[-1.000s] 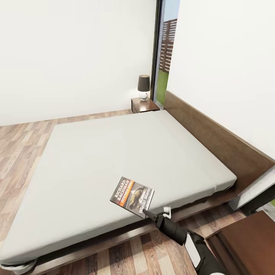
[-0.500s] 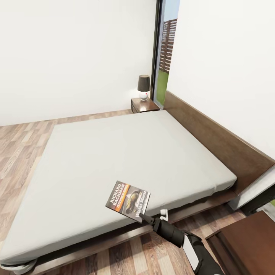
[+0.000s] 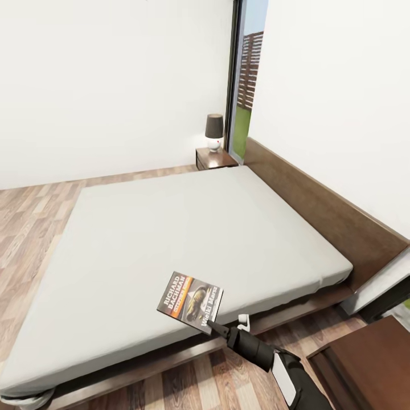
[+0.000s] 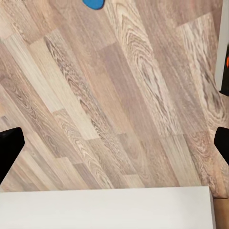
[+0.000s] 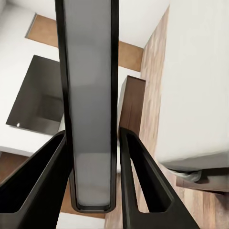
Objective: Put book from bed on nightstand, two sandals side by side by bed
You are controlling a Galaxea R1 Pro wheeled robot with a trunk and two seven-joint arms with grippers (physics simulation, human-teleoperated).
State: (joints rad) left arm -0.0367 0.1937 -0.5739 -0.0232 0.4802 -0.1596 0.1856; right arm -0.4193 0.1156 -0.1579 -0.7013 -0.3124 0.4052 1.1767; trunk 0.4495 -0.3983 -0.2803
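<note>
- The book (image 3: 190, 298) is seen at the near edge of the bed (image 3: 171, 239), its dark cover, orange band and car picture turned up toward the head camera.
- Its near corner is pinched by the right hand (image 3: 212, 326), whose fingers are closed narrowly on that corner, with the black and white forearm rising from the lower right.
- From the right wrist, the book (image 5: 90, 105) is viewed edge-on as a long pale strip in a dark outline, gripped between the two black fingers (image 5: 138, 181).
- The far nightstand (image 3: 215, 158) is found beside the headboard by the window, with a dark-shaded lamp (image 3: 214, 130) standing on its top.
- A second nightstand (image 3: 370, 364) is caught at the lower right corner, close to the right arm.
- In the left wrist view, the left hand (image 4: 114, 143) is held wide open over the wood-plank floor (image 4: 119, 95), both fingertips at the frame's sides.
- A bit of bright blue sandal (image 4: 93, 4) is glimpsed at the frame's edge, on the floor.
</note>
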